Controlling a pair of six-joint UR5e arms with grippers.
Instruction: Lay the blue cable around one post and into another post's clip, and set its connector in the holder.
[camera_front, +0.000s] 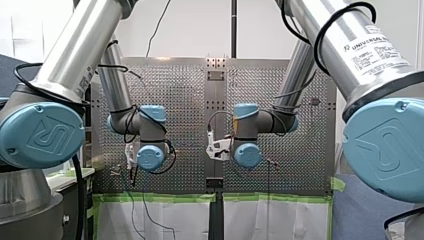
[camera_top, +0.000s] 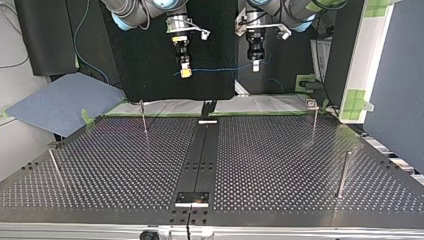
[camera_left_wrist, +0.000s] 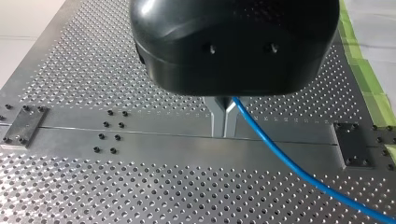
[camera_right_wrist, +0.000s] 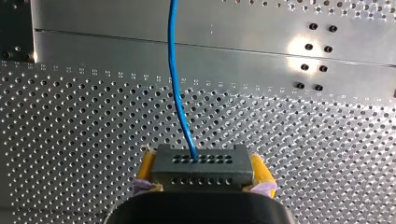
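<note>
Blue cable strung between both grippers, above the table.
Only the wrist views show the grips up close. My left gripper (camera_left_wrist: 224, 116) has its metal fingers pinched together on the cable (camera_left_wrist: 280, 154). My right gripper (camera_right_wrist: 203, 170) clamps its yellow pads on the dark connector (camera_right_wrist: 201, 161), with the cable running out of it. The top view alone shows the cable spanning the two grippers, over the perforated table (camera_top: 280, 160) and its thin upright posts (camera_top: 343, 175). Green tape (camera_top: 357, 100) marks the far side.

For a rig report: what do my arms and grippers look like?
My left arm and my right arm: silver tubes, pale blue joint caps, black cables; the right's reads Universal Robots. Left gripper: black, metal fingers. Right gripper: yellow pads.
</note>
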